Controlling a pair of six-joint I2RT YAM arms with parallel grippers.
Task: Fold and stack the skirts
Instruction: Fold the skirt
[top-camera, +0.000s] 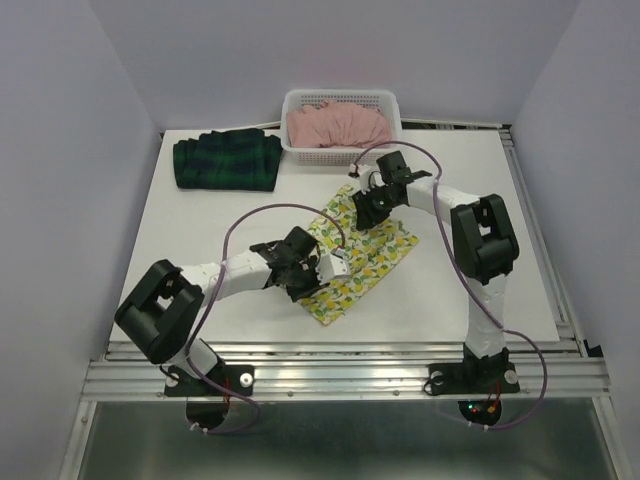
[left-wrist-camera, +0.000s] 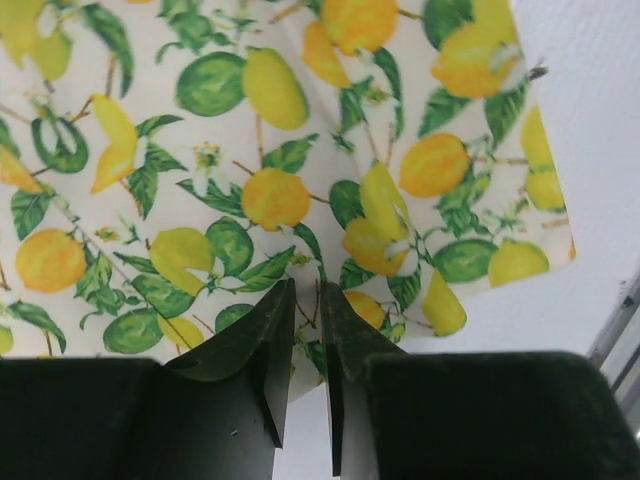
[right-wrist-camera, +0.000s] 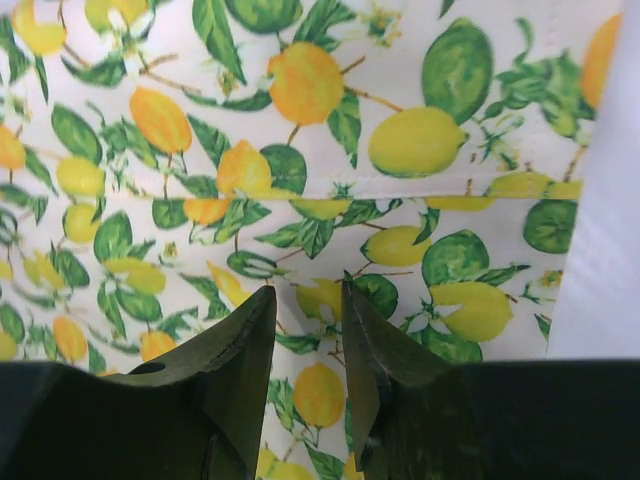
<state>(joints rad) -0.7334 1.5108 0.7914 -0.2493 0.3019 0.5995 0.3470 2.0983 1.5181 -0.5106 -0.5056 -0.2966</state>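
Item: lemon-print skirt (top-camera: 385, 250), spread flat on the table (top-camera: 200, 250), mid-table, between the two arms.
Lie: set on a diagonal. One corner points far, one points near. Bulk of cloth is to the right of the L gripper.
L gripper (top-camera: 330, 268): at the near end of the skirt's left-facing edge. Wrist view shows the fingers (left-wrist-camera: 270, 340) almost together, with only a slit between them. A crease in the cloth runs into the slit. Judged pinched on the skirt edge.
R gripper (top-camera: 365, 205): over the middle of the cloth, in from the edge. Wrist view shows the fingers (right-wrist-camera: 240, 350) narrowly apart, print visible in the gap, cloth flat with no pucker. Cannot tell if it has hold.
Key relation: only L is by an edge, R is over the inside of the cloth. The free cloth lies on all sides of R.
Next move (judgement): open both grippers.
Nearer arm: about equal, both at the cloth.
Plaid skirt (top-camera: 225, 162): folded, far-left of table, well apart from the lemon-print skirt.
Pink skirt (top-camera: 340, 125): bunched inside the white lattice basket (top-camera: 395, 100), far centre, not yet folded.
Progress (judgement): mid-task.
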